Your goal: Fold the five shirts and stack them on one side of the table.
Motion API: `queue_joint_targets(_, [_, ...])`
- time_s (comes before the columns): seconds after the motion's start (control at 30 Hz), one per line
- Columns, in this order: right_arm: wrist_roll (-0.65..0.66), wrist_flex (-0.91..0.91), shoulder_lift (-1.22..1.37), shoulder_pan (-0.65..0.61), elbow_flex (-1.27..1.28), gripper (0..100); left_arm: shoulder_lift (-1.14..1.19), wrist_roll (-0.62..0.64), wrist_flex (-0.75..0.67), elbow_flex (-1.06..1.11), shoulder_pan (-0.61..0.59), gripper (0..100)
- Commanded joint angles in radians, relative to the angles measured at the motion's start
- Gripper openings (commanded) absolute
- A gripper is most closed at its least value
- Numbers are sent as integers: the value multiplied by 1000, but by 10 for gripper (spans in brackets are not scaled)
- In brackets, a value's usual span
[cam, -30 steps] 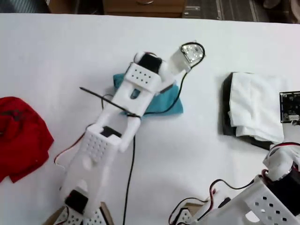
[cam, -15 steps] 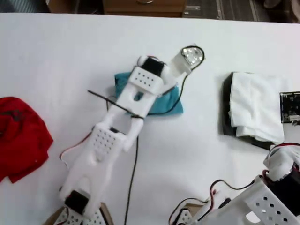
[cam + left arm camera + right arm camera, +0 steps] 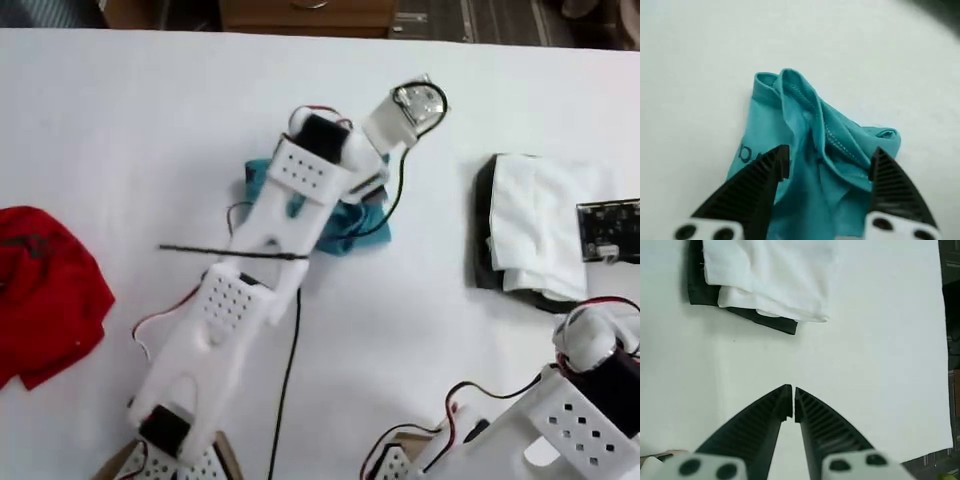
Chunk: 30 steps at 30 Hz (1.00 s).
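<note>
Folding the teal shirt (image 3: 805, 115), crumpled mid-table.
Straddles it with the left gripper (image 3: 830, 155), jaws wide and empty — right gripper (image 3: 792, 396) closed, empty, near the white shirt (image 3: 770, 270); likely calls next for pinching a hem.

teal shirt (image 3: 800, 120): a dark printed mark near one edge, partly behind a finger of my left tool (image 3: 829, 152); I can make out no whole letter.
red shirt (image 3: 45, 285): a dark patch of print on the cloth, too small for me to read.
circuit board (image 3: 608, 232): pale specks and marks by my right wrist, none legible.
readable text: none.
</note>
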Motion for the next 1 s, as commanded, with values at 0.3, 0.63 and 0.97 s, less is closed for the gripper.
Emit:
queue_joint_targets(0.3, [-6,-5,-24,-25,2,22,-38,41,-3,25,-288,257])
queue_joint_targets(0.63, [-6,-27,-24,-25,2,22,-41,46,-101,229,-193,257])
queue_joint_targets(0.97, [-6,-27,-22,-25,2,22,-74,46,101,79,-18,256])
